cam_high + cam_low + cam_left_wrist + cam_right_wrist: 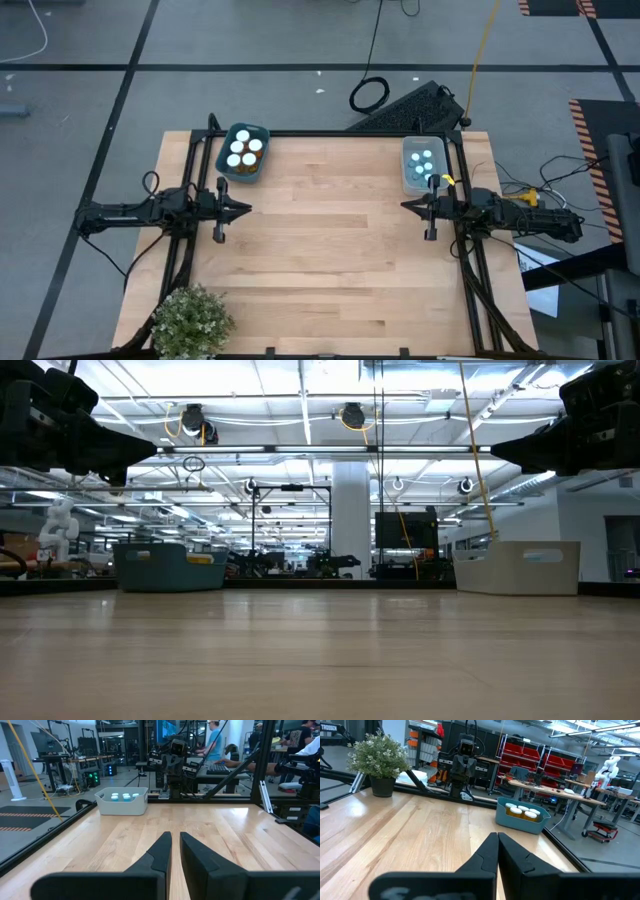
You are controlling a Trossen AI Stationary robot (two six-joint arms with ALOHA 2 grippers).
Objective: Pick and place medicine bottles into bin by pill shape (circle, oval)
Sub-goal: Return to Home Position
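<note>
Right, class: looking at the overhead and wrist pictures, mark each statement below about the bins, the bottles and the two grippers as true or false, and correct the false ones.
1. The teal bin near the left arm holds orange medicine bottles with white caps. True.
2. The white bin sits empty. False: pale blue bottles stand inside it.
3. Several bottles lie loose on the wooden table. False: every visible bottle is in a bin.
4. A potted plant stands at the table's corner on the left arm's side. True.
5. The left gripper holds a bottle. False: its fingers are nearly together with nothing between them, as are the right gripper fingers.
</note>
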